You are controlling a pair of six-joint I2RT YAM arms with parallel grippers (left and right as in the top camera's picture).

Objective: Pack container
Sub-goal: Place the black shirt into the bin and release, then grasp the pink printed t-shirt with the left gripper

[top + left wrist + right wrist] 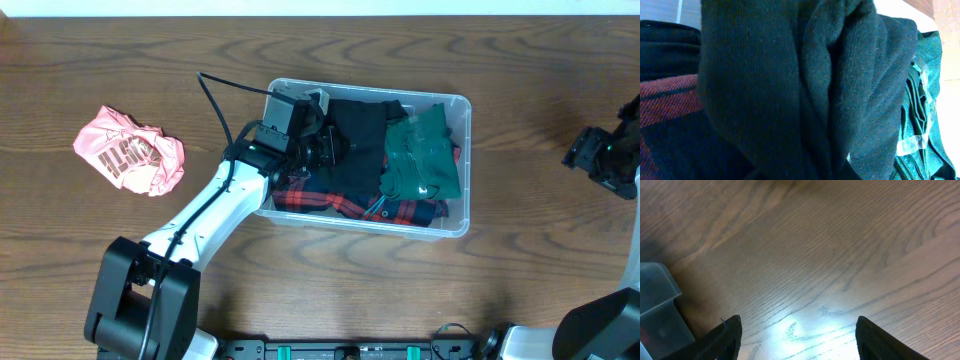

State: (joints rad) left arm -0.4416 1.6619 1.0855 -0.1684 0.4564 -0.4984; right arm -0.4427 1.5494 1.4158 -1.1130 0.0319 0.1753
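The clear plastic container (pixel 460 100) sits mid-table and holds a black garment (pixel 362 150), a green garment (pixel 425 155) and red plaid cloth (pixel 330 203). My left gripper (pixel 327 148) reaches in over the left rim and is shut on the black garment. In the left wrist view the black garment (pixel 780 75) fills the frame and hides my fingers, with the green garment (pixel 925 115) at the right and the plaid cloth (pixel 665 100) at the left. My right gripper (pixel 797 335) hangs open over bare wood, right of the container (pixel 657 305).
A crumpled pink garment (pixel 130 150) with lettering lies on the wooden table left of the container. The right arm (pixel 605 155) is near the table's right edge. The left arm's cable arcs over the container's left rim.
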